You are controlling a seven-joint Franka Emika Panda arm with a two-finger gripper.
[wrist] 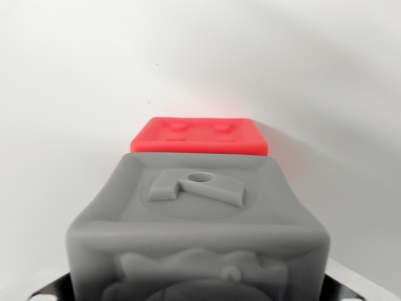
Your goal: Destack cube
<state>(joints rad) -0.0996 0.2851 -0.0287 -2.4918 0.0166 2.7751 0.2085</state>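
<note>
The wrist view is showing a grey cube filling the near foreground, its embossed top face tilting toward the camera. A red cube is sitting just beyond it on the white surface, with only its top and a strip of its front face showing. Dark parts at the lower left and lower right corners are probably belonging to the gripper, and the claw is closed and gripping the grey cube.

Judging by its closeness, the grey cube is likely being carried clear of the red one. To do this step well, the arm should be keeping the cube level, moving it sideways well apart from the red cube, and lowering it flat before releasing.
</note>
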